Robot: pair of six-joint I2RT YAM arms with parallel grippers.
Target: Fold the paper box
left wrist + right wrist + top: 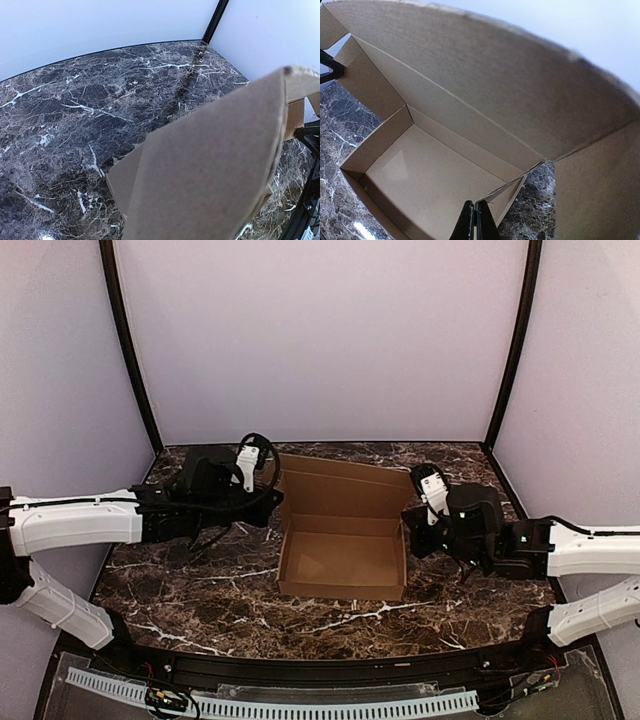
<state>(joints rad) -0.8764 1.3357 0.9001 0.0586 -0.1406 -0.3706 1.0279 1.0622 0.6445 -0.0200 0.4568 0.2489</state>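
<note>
Dark marble-patterned table [200, 590], white veins; pale lilac walls [320, 340] at 12, 9, 3 o'clock; black corner posts [128, 350] at 11 and 1

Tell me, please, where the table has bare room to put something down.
Free: the marble table strip between the paper box front wall and the near rail, widest at front left. Crowded: both short sides of the box, where the left pincer and the right pincer stand close to it.

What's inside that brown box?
The paper box looks empty: only its bare cardboard floor and inner walls show. The overhead view cannot see the floor strip right behind the near wall.
</note>
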